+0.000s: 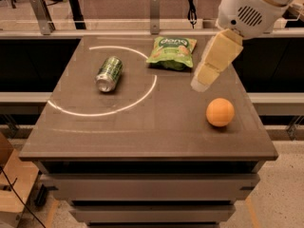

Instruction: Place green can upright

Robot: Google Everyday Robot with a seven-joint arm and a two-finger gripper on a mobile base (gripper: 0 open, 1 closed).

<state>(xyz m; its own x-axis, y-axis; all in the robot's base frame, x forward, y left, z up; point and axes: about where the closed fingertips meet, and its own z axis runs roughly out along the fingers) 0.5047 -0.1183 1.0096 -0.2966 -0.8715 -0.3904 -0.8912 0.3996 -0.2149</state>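
Observation:
The green can (109,73) lies on its side on the left half of the table (142,132), silver end toward the front, inside a pale arc of light. My gripper (200,83) hangs from the white arm at the upper right, above the table's right part, just above and left of the orange. It is well to the right of the can and holds nothing that I can see.
A flat green snack bag (171,52) lies at the back middle. An orange (220,112) sits at the right front. The table's front edge and right edge are close to the orange. Rails and a floor gap run behind the table.

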